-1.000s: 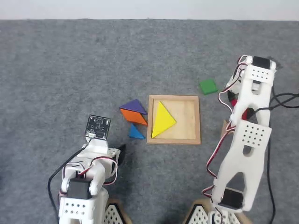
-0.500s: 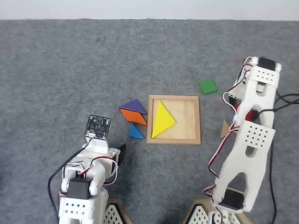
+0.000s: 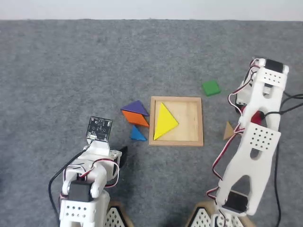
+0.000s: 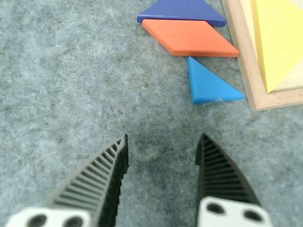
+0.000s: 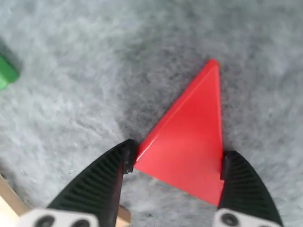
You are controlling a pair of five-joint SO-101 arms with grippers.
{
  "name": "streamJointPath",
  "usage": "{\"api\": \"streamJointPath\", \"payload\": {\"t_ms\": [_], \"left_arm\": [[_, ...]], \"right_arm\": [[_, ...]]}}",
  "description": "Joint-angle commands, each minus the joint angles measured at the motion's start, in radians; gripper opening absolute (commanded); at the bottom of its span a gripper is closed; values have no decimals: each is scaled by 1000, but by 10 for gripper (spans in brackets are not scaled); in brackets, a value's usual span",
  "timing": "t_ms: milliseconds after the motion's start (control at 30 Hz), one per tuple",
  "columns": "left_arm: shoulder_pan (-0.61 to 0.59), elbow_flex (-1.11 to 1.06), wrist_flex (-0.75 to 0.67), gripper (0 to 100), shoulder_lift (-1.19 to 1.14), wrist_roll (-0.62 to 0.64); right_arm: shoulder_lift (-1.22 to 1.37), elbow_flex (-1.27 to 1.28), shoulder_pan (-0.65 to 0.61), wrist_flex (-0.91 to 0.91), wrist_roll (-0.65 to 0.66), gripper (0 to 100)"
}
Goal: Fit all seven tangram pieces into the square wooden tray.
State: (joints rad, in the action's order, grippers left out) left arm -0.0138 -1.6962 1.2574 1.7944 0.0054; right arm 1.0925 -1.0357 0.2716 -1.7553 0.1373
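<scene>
red triangle (image 5: 189,132): held in the right pincer (image 5: 179,150), well off to the right of the tray. It's still resting on the desk (image 3: 71,61).
right pincer: closed on the red triangle, one tip at a corner, the other on the opposite long edge near its end.
key relation: the tray (image 3: 200,122) lies to the left of the right pincer, well apart, with the tan triangle (image 3: 229,130) between them. The next move looks like opening to let go of the red triangle where it is.
tray: holds the yellow triangle (image 3: 164,121), in the half toward the left arm. Its long edge faces that rim, a bit tilted, with the apex pointing to the tray's middle. The rest is bare wood.
progress: one of seven in, red in hand.
tan triangle: flat on the desk, just beside the right arm.
green square (image 3: 210,87): on the desk near the tray's far right corner, apart from it.
purple triangle (image 4: 182,10), orange parallelogram (image 4: 191,38), blue triangle (image 4: 208,87): cluster just left of the tray. Purple and orange lie edge to edge. Orange and blue tips sit at the rim, and I can't tell if they touch it.
left pincer (image 4: 164,138): open and empty over bare desk, blue triangle nearest ahead.
nearer arm: right for tan and green, left for the cluster.
risk: the tilted yellow may block a flush fit.
</scene>
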Motion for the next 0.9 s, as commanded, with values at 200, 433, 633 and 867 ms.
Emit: {"api": "streamJointPath", "payload": {"t_ms": [200,433,633,867], "left_arm": [[-2,13,3,225,21,9],[-2,13,3,225,21,9],[-2,13,3,225,21,9],[-2,13,3,225,21,9]], "right_arm": [[-280,75,-85,-39,69,195],[-495,296,-243,-38,161,194],[-599,362,-153,-39,446,195],[-519,416,-41,-10,588,195]]}}
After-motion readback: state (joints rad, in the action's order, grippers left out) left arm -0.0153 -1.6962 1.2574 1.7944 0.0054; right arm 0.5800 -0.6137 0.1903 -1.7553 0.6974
